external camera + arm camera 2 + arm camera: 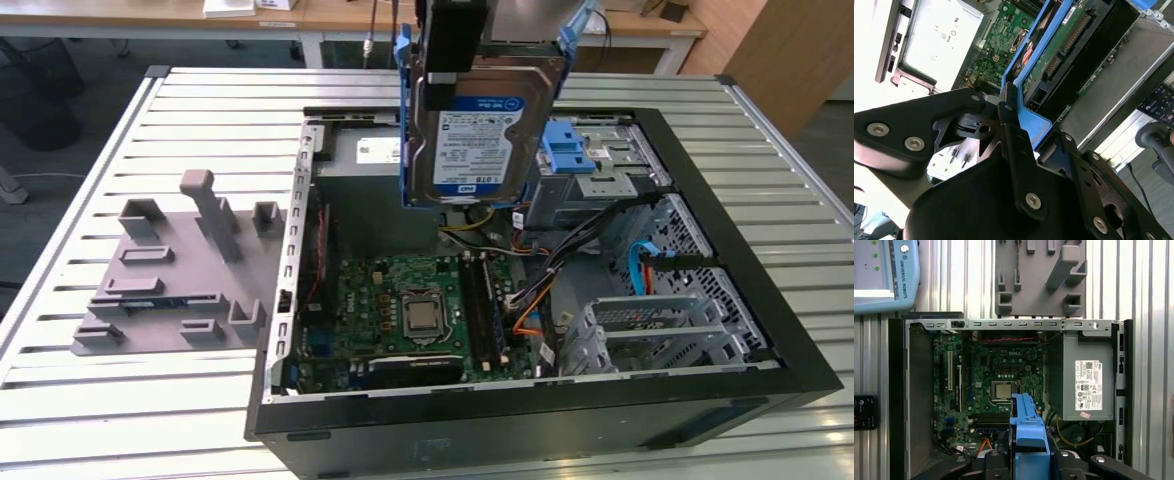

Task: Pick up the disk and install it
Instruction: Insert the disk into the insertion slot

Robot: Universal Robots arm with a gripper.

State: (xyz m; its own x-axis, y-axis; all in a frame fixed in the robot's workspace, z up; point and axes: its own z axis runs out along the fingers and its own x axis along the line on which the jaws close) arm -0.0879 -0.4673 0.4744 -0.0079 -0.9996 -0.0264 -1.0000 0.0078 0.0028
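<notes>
Our gripper is clamped on the top edge of the disk, so it hangs upright and clear above the open computer case, away from the drive cage.

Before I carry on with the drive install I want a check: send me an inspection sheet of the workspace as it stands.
Surface: slatted metal table, bearing the open computer case.
Job's things: the disk hangs on edge above the case, not yet installed; drive cage inside the case.
Clutter: grey fixture plate at the exterior view's left.
Grippers: the tool shut on the disk's blue bracket.
Cables: loose bundle and blue cable inside the case.
Surroundings: desks behind the table; teach pendant beside the case.
</notes>
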